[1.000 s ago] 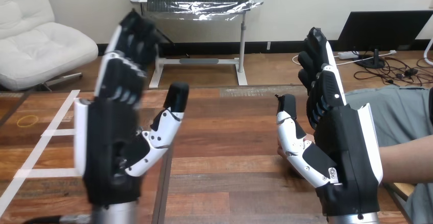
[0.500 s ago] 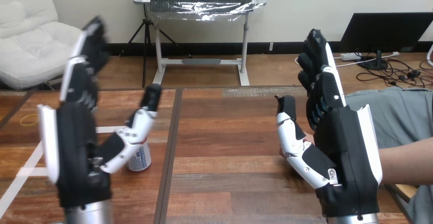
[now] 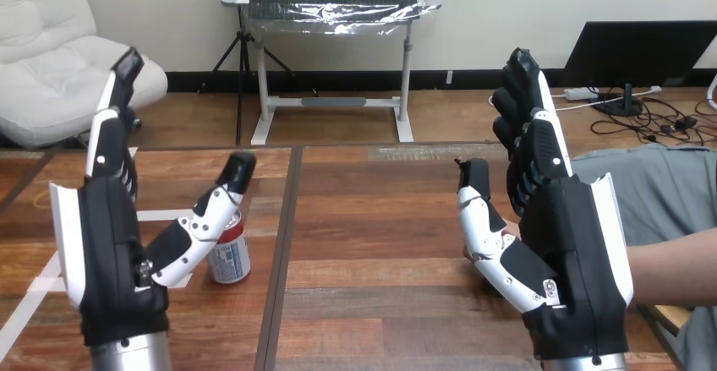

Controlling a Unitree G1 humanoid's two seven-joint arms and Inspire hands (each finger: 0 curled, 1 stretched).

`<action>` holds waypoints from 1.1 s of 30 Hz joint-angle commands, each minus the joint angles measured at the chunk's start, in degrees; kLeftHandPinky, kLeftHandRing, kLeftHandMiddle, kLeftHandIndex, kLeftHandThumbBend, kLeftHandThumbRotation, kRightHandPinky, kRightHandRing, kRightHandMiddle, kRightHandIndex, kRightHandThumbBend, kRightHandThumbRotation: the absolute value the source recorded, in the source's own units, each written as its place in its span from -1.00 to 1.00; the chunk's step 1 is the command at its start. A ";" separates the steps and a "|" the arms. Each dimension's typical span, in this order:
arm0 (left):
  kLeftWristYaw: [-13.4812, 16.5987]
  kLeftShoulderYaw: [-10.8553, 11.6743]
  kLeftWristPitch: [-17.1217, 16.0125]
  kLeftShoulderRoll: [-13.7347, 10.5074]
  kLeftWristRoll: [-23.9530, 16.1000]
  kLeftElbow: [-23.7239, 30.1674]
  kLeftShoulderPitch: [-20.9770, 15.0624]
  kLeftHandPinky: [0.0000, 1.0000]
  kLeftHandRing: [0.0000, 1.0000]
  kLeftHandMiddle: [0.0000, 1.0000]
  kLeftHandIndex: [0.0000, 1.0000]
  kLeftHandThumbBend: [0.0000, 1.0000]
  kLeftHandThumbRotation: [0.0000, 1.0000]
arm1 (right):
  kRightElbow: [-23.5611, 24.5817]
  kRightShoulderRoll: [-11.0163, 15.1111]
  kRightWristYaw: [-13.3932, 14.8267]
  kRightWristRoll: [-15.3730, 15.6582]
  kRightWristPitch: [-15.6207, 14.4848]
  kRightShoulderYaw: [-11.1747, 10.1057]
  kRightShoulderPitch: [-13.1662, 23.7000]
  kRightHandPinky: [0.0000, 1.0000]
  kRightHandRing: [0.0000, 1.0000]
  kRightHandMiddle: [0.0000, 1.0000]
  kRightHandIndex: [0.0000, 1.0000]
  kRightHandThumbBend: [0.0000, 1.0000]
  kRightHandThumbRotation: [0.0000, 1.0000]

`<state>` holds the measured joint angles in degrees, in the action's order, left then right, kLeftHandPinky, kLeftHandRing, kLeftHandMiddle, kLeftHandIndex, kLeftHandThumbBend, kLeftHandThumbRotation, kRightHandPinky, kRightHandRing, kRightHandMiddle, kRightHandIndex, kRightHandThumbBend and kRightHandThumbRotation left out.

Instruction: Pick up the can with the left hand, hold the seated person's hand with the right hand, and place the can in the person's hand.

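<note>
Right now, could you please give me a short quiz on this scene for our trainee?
1. True or false: the left robot hand grips the can.
2. The can is: A) upright on the table; B) tipped over; C) lifted off the table.
3. Fill in: the right robot hand is raised with its fingers ____ (open or shut).
Key: 1 false; 2 A; 3 open.

A wooden table of reddish-brown planks spreads across the view. A narrow dark seam splits it, running from the far edge toward the near one. On the left half, just beside the seam, a small red, white and blue cylindrical can stands upright. Strips of white tape lie flat on the boards farther left.
</note>
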<state>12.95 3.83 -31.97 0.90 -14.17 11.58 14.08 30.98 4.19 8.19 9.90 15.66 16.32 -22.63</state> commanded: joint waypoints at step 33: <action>-2.23 1.86 5.14 -8.06 -1.37 -20.82 -9.59 0.88 0.90 0.93 0.88 0.78 -0.09 | 1.39 -1.66 -0.66 0.02 0.24 -1.25 1.27 1.00 1.00 1.00 1.00 -1.00 -1.00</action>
<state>11.56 6.65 -28.03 -5.41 -14.87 -6.75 9.42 30.98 4.18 7.58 9.84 15.65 15.76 -22.75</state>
